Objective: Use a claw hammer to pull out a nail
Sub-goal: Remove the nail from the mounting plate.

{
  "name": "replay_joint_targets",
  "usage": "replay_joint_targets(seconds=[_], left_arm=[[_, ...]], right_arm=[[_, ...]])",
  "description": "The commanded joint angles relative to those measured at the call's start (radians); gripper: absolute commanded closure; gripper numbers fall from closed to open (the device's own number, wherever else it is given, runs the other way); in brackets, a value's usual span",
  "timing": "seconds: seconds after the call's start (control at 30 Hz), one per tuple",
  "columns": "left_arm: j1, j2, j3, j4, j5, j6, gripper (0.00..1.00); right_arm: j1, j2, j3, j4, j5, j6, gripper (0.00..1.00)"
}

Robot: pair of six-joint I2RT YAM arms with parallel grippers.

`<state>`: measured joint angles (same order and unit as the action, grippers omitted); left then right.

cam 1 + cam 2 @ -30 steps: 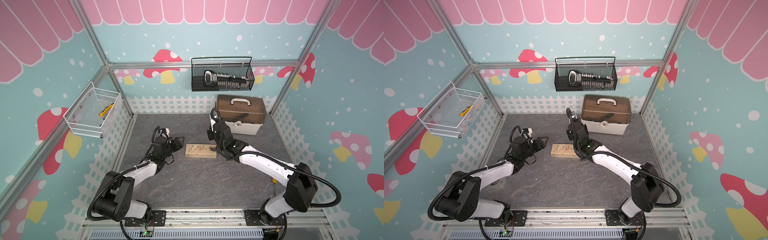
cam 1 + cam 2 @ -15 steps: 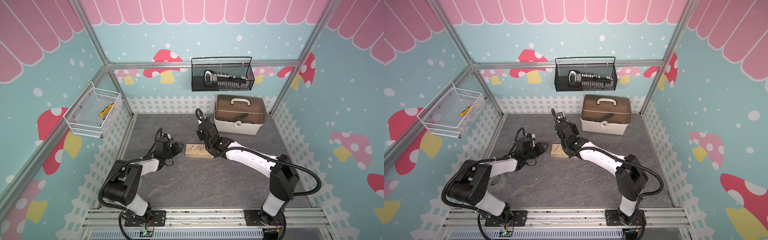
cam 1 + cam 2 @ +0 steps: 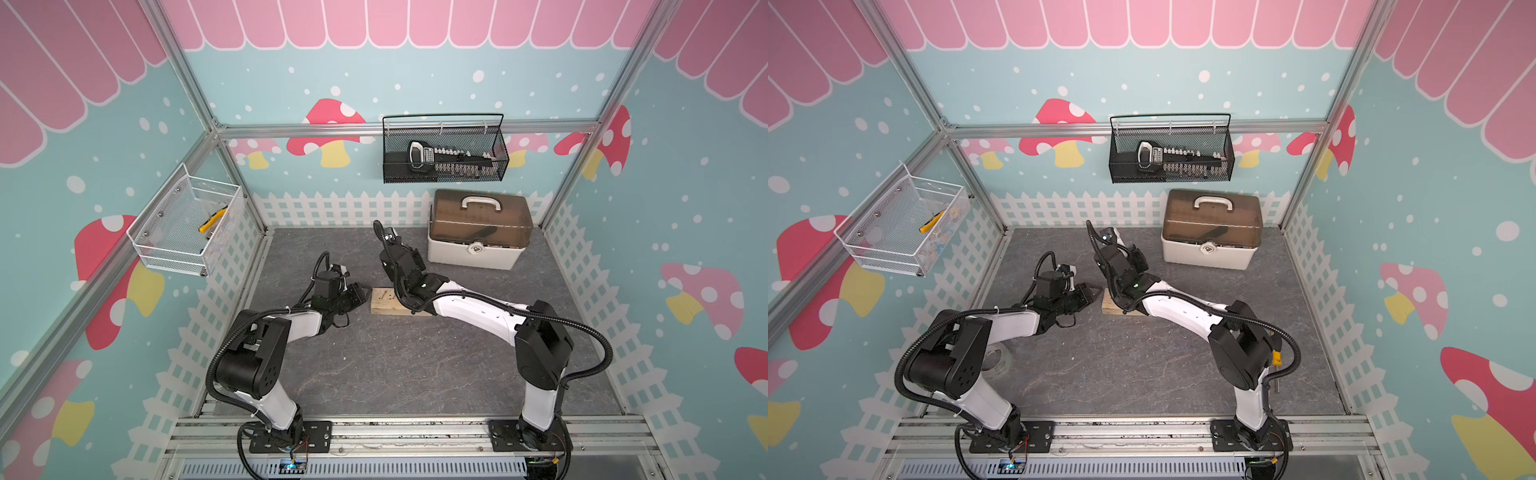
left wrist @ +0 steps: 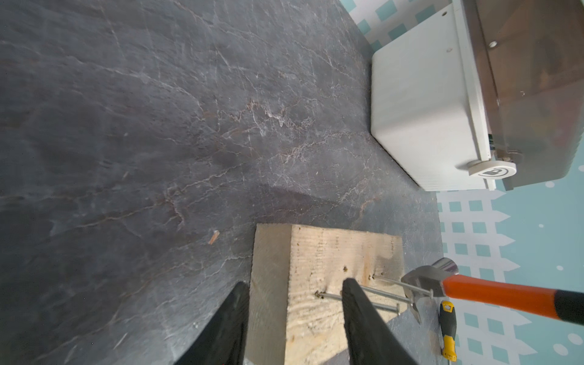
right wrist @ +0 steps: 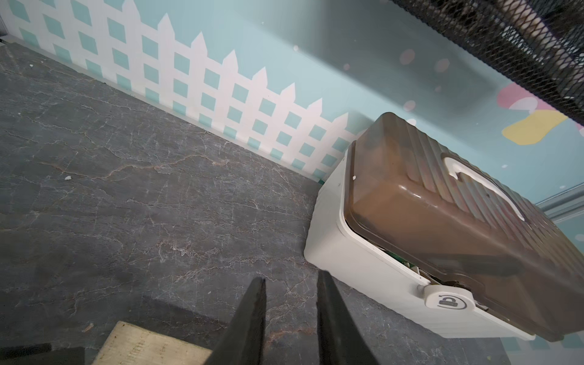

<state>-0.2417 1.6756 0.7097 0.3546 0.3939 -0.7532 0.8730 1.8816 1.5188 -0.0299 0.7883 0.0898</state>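
A pale wooden block point(image 4: 331, 252) lies on the dark floor, seen in both top views point(image 3: 384, 305) point(image 3: 1113, 305), with three nails standing out of its upper face. The claw hammer point(image 4: 423, 279) has a silvery head, orange neck and black handle. Its forked claw is hooked on the nail point(image 4: 388, 282) nearest the block's far edge. The handle runs out of the left wrist view toward my right arm. My right gripper point(image 5: 290, 276) is shut on the hammer, and only its narrow-set fingertips show. My left gripper point(image 4: 294, 281) point(image 3: 360, 292) is part open over the block's left end.
A white toolbox with a brown lid point(image 3: 478, 237) point(image 5: 442, 221) stands at the back right. A black wire basket point(image 3: 444, 153) hangs on the back wall and a white mesh basket point(image 3: 187, 224) on the left wall. A yellow-and-black screwdriver point(image 4: 448, 328) lies on the floor beyond the block.
My right wrist has swung left and back over the block, tipping the hammer. My left gripper has come down toward the block's end and narrowed its jaws.
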Motion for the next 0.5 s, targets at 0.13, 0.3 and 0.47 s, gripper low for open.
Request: replay_joint_targets(seconds=[0.13,0.3,0.47], left_arm=[[-0.001,0.026,0.034,-0.032,0.015,0.018,0.53],[-0.001,0.032,0.039,-0.037,0.016,0.022,0.53],[-0.002,0.032,0.044,-0.044,0.016,0.027,0.54]], right_arm=[[0.017,0.003,0.039,0.087,0.048,-0.039,1.00],[0.021,0.010,0.051,0.098,0.100,-0.058,1.00],[0.025,0.040,0.049,0.112,0.118,-0.094,1.00]])
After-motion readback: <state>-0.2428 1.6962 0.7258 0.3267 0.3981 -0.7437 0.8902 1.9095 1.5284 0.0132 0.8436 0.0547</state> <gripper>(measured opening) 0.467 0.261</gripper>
